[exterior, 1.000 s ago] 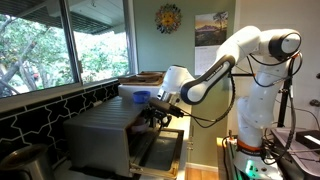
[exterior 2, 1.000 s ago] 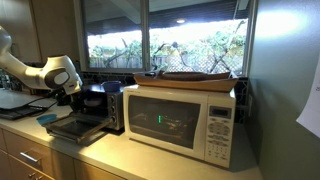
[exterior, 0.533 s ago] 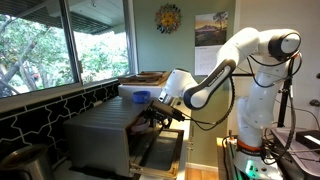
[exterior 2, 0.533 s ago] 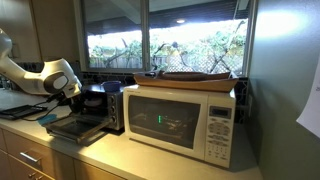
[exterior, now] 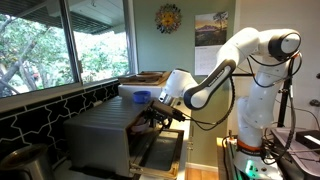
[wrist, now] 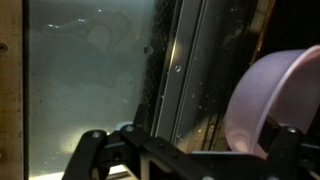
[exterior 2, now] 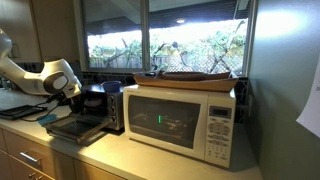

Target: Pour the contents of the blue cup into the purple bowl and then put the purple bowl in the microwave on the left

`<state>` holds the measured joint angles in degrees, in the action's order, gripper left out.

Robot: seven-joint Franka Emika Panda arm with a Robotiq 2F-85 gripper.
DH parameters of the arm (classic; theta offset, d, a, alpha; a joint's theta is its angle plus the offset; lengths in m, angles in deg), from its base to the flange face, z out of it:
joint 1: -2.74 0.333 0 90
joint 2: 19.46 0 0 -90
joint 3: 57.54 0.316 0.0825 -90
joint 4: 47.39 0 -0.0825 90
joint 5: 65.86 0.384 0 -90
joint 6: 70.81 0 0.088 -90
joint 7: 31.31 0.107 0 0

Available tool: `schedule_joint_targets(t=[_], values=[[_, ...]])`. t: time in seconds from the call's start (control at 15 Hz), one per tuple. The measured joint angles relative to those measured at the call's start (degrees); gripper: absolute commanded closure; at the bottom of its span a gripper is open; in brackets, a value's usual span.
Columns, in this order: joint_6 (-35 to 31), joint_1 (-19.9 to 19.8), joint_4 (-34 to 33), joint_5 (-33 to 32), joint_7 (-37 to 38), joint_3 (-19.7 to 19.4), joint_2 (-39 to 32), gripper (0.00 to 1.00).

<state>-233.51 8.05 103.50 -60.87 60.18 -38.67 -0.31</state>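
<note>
Wrist has stayed still at the oven mouth since a second ago, and the fingers have spread. Gripper (wrist: 185,165) is now wide open, holding nothing. Purple bowl (wrist: 272,100) is at 3 o'clock in the wrist view, just behind the finger at 4 o'clock; it's dim there, so contact is unclear. Glass panel fills 9 to 12 o'clock. In an exterior view the gripper (exterior: 158,116) is at the open front of the microwave (exterior: 100,135), door dropped down. White microwave (exterior 2: 185,120) stands at its 3 o'clock.
</note>
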Motion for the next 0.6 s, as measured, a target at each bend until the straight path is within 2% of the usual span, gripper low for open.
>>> schedule_joint_targets(t=[0.6], values=[[-3.1,0.0,1.1,-0.4,-0.8,0.3,0.0,0.0]])
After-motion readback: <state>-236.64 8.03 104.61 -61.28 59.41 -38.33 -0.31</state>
